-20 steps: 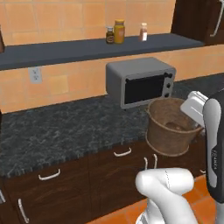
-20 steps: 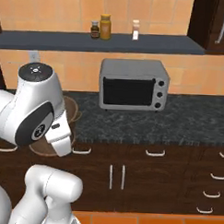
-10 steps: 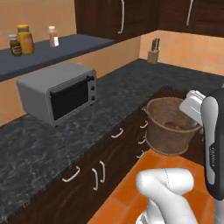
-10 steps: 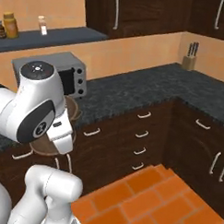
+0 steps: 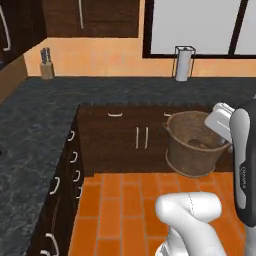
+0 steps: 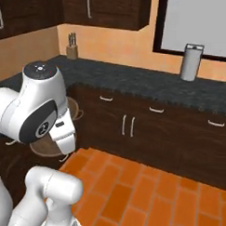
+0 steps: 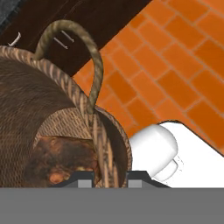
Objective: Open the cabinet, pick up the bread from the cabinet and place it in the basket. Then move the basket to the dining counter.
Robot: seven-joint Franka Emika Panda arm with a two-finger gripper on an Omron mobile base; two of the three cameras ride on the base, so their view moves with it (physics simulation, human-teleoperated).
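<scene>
The brown woven basket (image 5: pixel 192 145) hangs in the air over the floor, held by its rim. My gripper (image 7: pixel 110 178) is shut on the basket's rim (image 7: pixel 105 148), one finger inside the wall and one outside. A loop handle (image 7: pixel 89 52) arches up from that rim. The bread (image 7: pixel 61 159), a dark brown lump, lies on the basket's bottom, and it shows as a small dark shape (image 5: pixel 201 145) from the left base camera. In the right base view my arm covers most of the basket (image 6: pixel 44 149). The dining counter is out of view.
A black marbled countertop (image 5: pixel 30 130) runs along the left and turns the corner under a window. On it stand a knife block (image 5: pixel 46 67) and a paper towel roll (image 5: pixel 183 63). Dark base cabinets (image 5: pixel 140 140) face the orange tile floor (image 5: pixel 120 210).
The whole picture has swung: the base has turned, the toaster oven and shelf have left both views, and the corner counter and window have come in. The basket stays in my gripper.
</scene>
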